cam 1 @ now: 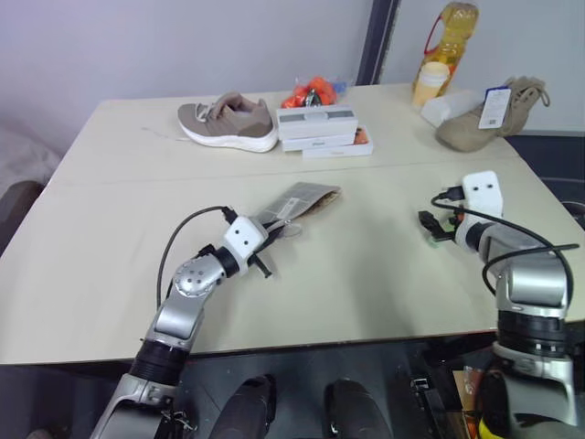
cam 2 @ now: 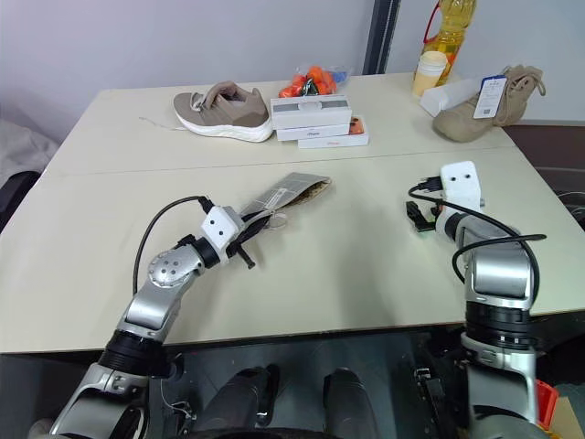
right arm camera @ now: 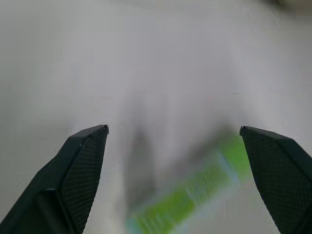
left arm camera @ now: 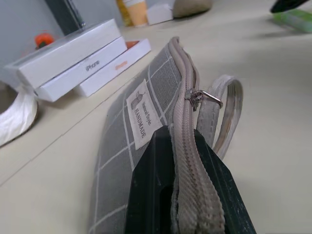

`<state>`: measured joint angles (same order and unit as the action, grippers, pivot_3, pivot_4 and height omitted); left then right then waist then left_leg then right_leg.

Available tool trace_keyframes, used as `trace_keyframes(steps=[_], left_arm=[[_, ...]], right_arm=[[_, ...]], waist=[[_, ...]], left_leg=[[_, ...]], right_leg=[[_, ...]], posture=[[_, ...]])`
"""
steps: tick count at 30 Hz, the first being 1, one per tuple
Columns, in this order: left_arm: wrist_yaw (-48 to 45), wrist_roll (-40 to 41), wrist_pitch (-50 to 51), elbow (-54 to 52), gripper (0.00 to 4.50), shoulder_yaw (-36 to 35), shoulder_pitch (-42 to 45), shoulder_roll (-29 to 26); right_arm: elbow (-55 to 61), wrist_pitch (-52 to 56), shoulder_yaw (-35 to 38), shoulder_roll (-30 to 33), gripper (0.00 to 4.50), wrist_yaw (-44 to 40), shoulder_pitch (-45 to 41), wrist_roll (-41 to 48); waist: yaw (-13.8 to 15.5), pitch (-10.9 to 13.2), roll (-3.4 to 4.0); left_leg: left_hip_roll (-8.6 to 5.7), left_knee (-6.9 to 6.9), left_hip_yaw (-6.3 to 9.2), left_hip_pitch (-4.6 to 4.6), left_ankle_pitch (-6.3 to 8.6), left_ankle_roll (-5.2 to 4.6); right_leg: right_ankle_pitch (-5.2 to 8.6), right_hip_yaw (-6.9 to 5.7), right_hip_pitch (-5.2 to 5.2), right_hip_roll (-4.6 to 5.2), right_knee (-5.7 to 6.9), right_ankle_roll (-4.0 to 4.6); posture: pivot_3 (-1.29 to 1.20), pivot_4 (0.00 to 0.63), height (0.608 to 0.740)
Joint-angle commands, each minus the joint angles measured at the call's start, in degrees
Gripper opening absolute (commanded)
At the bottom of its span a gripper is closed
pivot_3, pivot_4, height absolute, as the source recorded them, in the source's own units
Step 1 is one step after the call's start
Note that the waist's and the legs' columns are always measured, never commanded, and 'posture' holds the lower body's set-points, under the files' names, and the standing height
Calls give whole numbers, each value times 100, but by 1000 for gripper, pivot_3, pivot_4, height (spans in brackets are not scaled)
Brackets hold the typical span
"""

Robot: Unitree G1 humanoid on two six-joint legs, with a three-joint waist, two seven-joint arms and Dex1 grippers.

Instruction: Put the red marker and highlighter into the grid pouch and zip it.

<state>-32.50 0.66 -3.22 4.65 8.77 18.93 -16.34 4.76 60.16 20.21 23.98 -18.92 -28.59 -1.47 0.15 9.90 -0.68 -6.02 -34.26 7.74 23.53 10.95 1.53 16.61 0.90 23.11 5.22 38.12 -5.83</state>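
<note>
Left pincer (left arm camera: pixel 187 195) is clamped on the grid pouch (cam 1: pixel 297 205); its contents are hidden. Right pincer (right arm camera: pixel 173 146) gapes over the highlighter (right arm camera: pixel 195 195), blurred, on the table (cam 1: pixel 366 265).

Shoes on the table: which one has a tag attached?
The tan boot at the far right corner; a blue-and-white tag hangs from it. The low sneaker beside the white boxes shows none.

wall (cam 1: pixel 183 37): plain pale | table (cam 1: pixel 384 274): beige, seam across | post (cam 1: pixel 377 41): dark
</note>
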Motion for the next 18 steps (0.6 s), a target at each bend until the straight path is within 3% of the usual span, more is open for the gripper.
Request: trace_keyframes(steps=[1, 7, 10, 15, 16, 18], left_arm=[[11, 3, -108, -28, 0, 34, 115, 42], [-15, 15, -114, -51, 0, 56, 94, 41], [0, 23, -109, -66, 0, 40, 80, 27], [14, 42, -86, -127, 0, 10, 48, 4], [16, 46, -84, -140, 0, 3, 41, -2], [34, 67, -62, -159, 0, -37, 24, -12]], right_arm=[[213, 609, 332, -310, 4470, 798, -259, -98], [315, 1430, 828, -973, 4470, 1500, -442, 71], [318, 1513, 1035, -1192, 3736, 1588, -541, 242], [217, 1169, 784, -1104, 1121, 1479, -596, 380], [212, 1058, 683, -1055, 850, 1423, -578, 410], [284, 668, 186, -804, 858, 1132, -432, 410]], waist=[[2, -1, 1], [8, -2, 2], [3, -2, 2], [-84, -3, 2], [-107, -2, 3], [-127, -2, 5]], left_leg=[[0, 0, 0, 0, 0, 0], [-3, 0, -1, 0, 0, 0], [-1, 0, 0, 0, 0, 0], [-1, 1, 0, -1, 0, -1], [-1, 1, 0, -1, 0, -1], [0, 2, -2, -1, 0, -1]], right_leg=[[0, 0, 0, 0, 0, 0], [0, 0, -1, -1, 0, 0], [0, 0, -1, -10, 0, 0], [0, -1, -2, -12, 1, 0], [0, -1, -2, -12, 2, 0], [-1, -1, 1, -13, 4, -1]], posture=[[0, 150, 740], [0, 150, 740], [0, 150, 740], [0, 150, 740], [0, 150, 740], [0, 150, 740]])
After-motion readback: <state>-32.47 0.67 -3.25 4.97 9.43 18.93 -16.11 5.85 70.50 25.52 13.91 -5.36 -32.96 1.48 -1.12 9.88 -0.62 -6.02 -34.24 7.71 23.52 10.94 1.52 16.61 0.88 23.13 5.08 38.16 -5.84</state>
